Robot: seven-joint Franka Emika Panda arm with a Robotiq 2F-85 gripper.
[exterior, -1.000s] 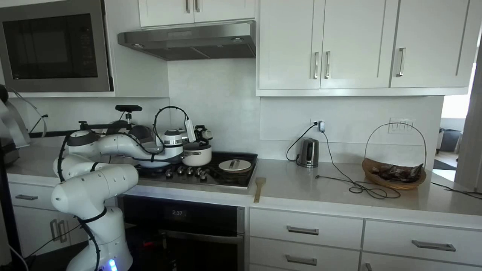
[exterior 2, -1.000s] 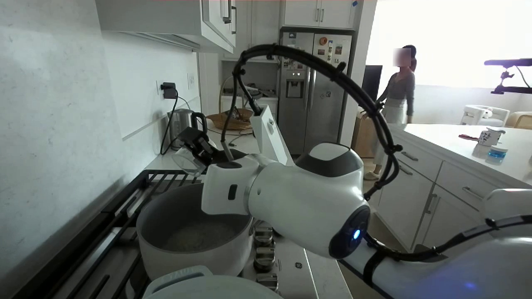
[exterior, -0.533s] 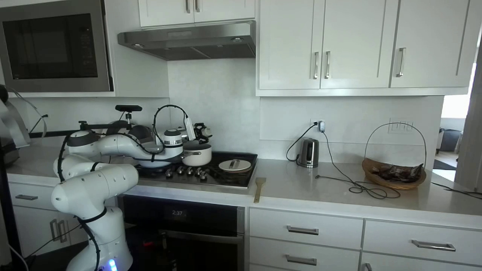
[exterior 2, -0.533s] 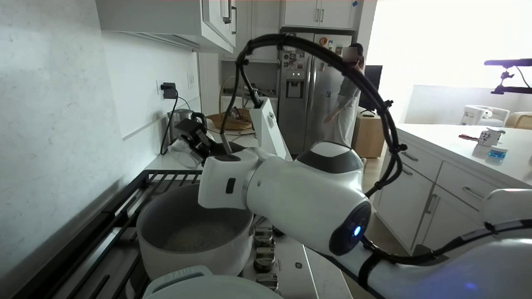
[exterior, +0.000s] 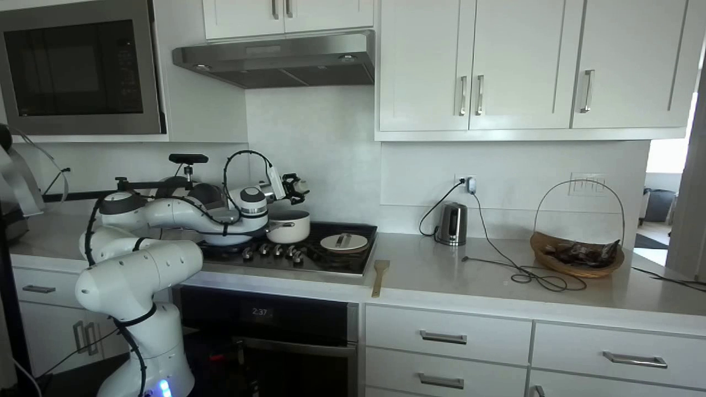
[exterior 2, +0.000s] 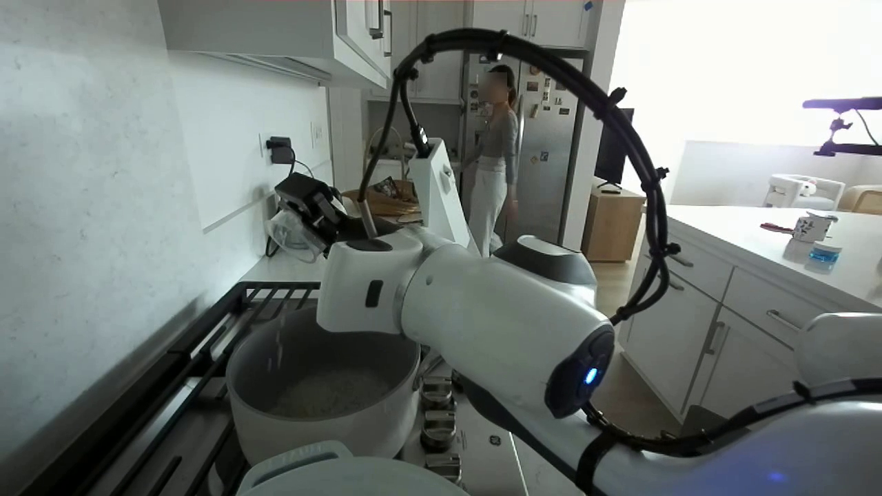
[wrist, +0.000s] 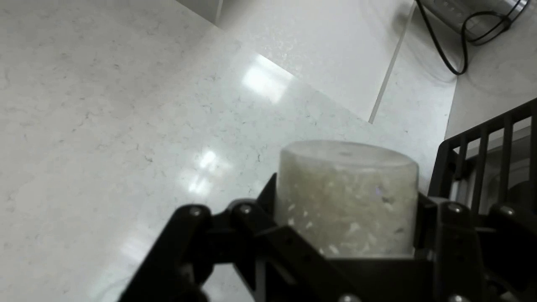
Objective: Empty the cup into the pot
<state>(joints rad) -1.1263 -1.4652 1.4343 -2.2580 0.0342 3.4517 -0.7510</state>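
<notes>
cup [wrist: 347,197] sits within the gripper [wrist: 346,207], which is closed onto both its sides.

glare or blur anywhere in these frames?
Wrist view: bright glare patches on the pale speckled stone wall; black jointed hand dark, slightly soft. In an exterior view: upper right blown out to white; standing person in a grey top, face blurred.

I hold the clear cylindrical cup [wrist: 348,197] tilted, pale bits [wrist: 356,230] inside, higher than the round white grey-lined pot [exterior: 288,230] on the stovetop [exterior 2: 482,468].
</notes>
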